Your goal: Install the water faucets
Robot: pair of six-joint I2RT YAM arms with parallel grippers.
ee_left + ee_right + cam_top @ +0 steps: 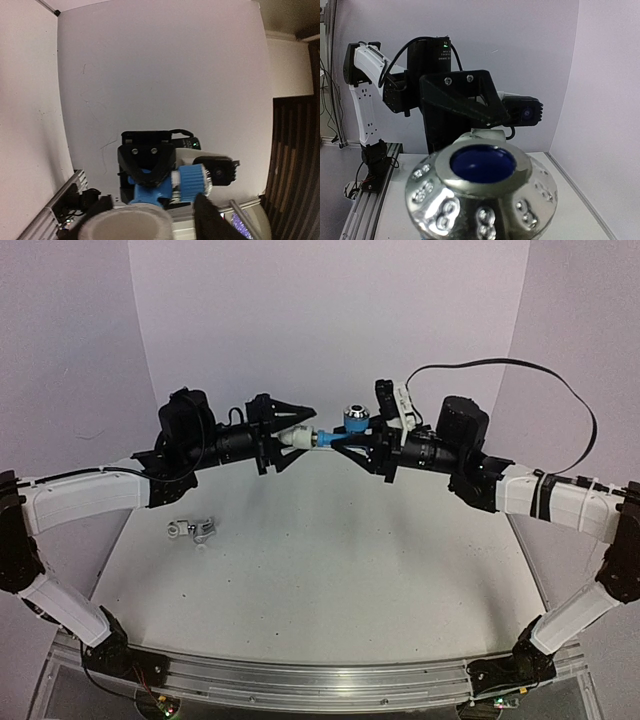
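Note:
The light blue faucet (330, 439) hangs in mid-air above the table's far middle, its chrome knob (355, 418) with a blue cap pointing up. My right gripper (348, 442) is shut on its blue body (150, 189). A white stubby fitting (297, 438) sits on the faucet's left end. My left gripper (300, 437) straddles that fitting (125, 222), and a gap shows beside one finger (210, 222). In the right wrist view the knob (482, 192) fills the foreground and hides my fingers. The silver faucet (195, 530) lies on the table at the left.
The table (330, 580) is white, with lilac walls on three sides. An aluminium rail (300, 680) carrying both arm bases runs along the near edge. A black cable (560, 390) loops above the right arm.

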